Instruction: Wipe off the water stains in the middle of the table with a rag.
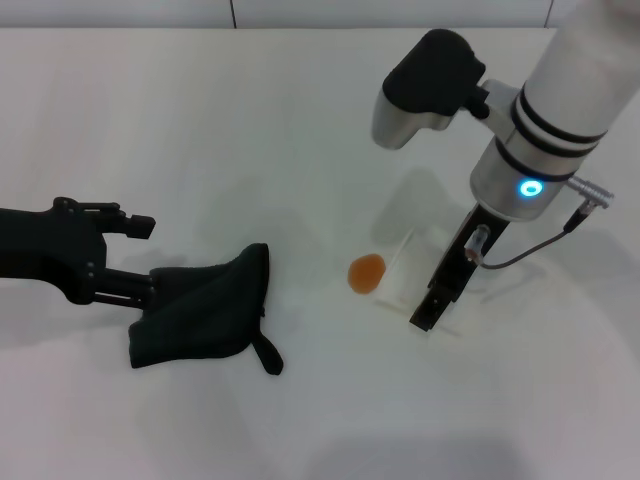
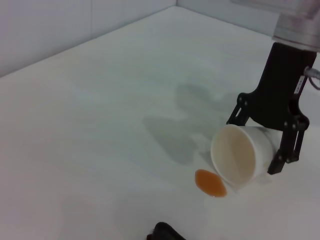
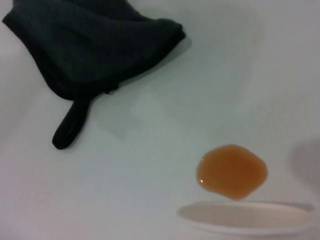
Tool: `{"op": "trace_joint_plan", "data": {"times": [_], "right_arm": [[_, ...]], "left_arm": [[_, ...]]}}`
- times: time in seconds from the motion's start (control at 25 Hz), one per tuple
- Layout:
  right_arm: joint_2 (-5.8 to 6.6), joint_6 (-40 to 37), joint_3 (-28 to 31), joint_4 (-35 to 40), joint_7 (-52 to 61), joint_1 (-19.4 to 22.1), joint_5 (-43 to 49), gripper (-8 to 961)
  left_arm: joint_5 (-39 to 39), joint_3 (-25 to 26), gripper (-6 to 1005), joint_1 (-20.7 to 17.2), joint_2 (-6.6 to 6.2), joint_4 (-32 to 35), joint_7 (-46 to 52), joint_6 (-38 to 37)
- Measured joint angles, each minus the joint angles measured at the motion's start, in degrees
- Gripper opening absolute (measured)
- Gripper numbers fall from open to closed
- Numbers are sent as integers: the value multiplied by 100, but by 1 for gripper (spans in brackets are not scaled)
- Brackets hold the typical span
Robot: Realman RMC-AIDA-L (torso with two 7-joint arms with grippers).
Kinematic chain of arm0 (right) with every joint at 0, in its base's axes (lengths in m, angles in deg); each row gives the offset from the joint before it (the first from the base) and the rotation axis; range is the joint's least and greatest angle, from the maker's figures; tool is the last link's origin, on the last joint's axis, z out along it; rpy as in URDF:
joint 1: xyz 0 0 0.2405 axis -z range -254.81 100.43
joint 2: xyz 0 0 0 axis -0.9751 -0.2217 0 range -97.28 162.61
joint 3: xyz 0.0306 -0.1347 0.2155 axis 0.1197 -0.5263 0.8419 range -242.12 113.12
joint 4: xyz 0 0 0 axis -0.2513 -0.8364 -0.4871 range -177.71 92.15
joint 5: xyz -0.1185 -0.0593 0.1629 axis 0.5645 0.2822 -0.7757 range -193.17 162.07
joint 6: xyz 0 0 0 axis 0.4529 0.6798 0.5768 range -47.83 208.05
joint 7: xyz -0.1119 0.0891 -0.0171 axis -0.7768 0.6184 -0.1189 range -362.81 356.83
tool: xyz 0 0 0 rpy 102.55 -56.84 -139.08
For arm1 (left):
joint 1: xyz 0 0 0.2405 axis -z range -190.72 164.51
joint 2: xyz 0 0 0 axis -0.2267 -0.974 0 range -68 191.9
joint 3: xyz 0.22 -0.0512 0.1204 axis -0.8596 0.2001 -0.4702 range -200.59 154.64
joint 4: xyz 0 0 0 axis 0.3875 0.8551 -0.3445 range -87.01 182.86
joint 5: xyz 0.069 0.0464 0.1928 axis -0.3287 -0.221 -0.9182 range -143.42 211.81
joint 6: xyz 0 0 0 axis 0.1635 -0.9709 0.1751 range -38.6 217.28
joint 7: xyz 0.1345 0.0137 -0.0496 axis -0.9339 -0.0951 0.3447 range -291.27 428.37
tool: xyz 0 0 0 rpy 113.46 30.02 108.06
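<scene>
One tipped, empty cup point(image 2: 240, 156) at right gripper point(image 2: 267, 145) beside an orange stain point(image 2: 209, 182).

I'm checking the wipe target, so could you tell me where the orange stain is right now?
In the head view the orange stain sits mid-table, between the black rag on the robot's left and the tipped cup at the right pincer.

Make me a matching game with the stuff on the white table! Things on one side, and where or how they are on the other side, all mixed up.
Things:
1. small round orange-amber liquid blot
2. soft black cloth rag
3. white translucent plastic cup
4. left pincer

States:
A. tipped on its side at the open right pincer
B. lying crumpled, strap tail sticking out
C. wet patch just beside the cup's mouth
D. at the rag's edge, one finger above it

Pairs: 1-C, 2-B, 3-A, 4-D
</scene>
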Motion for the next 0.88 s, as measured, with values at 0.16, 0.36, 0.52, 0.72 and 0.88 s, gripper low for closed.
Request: {"op": "trace_joint_plan", "data": {"times": [0.16,0.36,0.52,0.72,0.88], "right_arm": [[0,178,-214,7,-42,33,-128,815],[0,303,-354,-20,-99,57,-192,813],[6,361,-352,5,-99,116,-200,812],[65,341,-25,512,-197,546,-204,773],[81,147,904,1209,-794,1317,-216,733]], "left_arm": [[0,1,875,0,0,-4,-6,16],[0,5,874,-1,4,-11,-11,28],[0,11,874,-10,7,-15,-19,45],[0,32,874,-26,8,-15,-21,75],[1,37,875,-46,9,-15,-5,81]]}}
